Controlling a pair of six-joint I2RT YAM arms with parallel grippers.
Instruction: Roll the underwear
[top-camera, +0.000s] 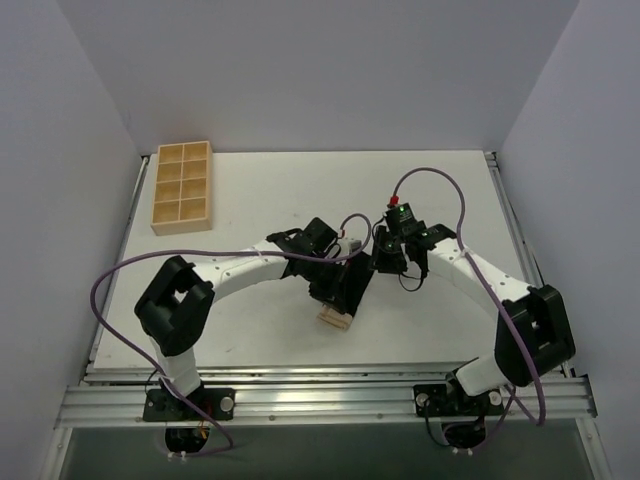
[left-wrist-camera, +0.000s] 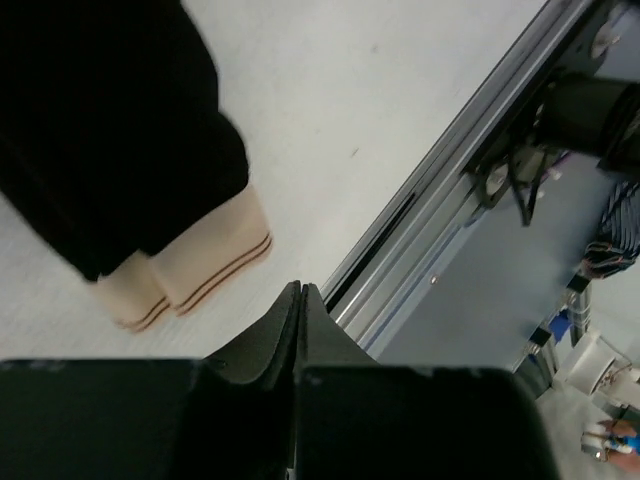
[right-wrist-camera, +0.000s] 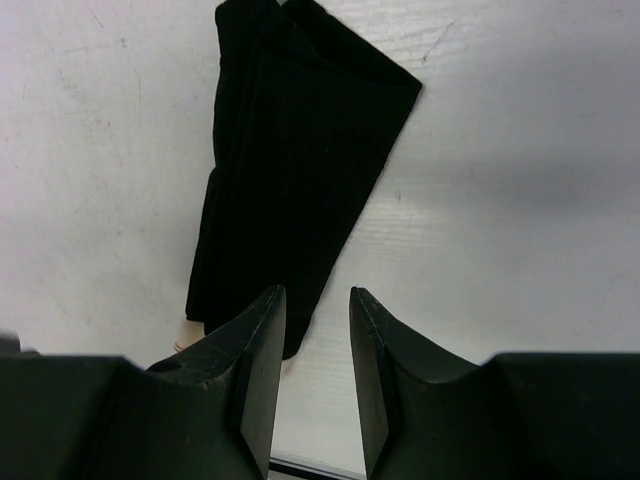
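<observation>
Toward the near middle of the table, the underwear lay folded into a narrow flat strip, not rolled yet, with the left gripper pinched together on nothing and the right gripper slightly apart just over it, so the actual rolling looked undone.

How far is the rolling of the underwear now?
Done: the underwear lies flat, folded into a narrow strip. In hand: nothing is gripped; the left gripper is shut and empty near the waistband, the right gripper open at the strip's end. Left: the whole rolling, no turn shows yet.
</observation>
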